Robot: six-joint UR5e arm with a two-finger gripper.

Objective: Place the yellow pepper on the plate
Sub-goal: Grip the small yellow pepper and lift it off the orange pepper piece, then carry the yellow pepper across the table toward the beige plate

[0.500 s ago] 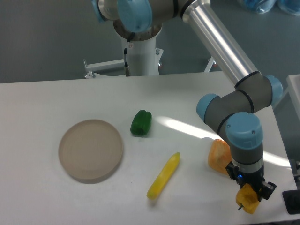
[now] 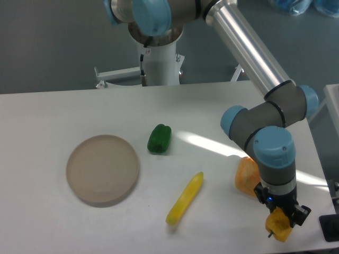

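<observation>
The yellow pepper [image 2: 279, 226] is small, chunky and yellow-orange, with a short dark stem pointing down-left. It sits between the fingers of my gripper [image 2: 281, 218] near the table's front right edge. The gripper is shut on it. Whether the pepper rests on the table or is just above it I cannot tell. The beige round plate [image 2: 103, 169] lies flat at the left of the table, far from the gripper, with nothing on it.
A green pepper [image 2: 159, 138] lies right of the plate. A long slim yellow vegetable [image 2: 185, 198] lies in the middle front. An orange wedge-shaped item [image 2: 246, 176] lies just behind the gripper. A dark object [image 2: 331, 228] is at the right edge.
The gripper with the yellow pepper has shifted very slightly to the left. Nothing else has moved.
</observation>
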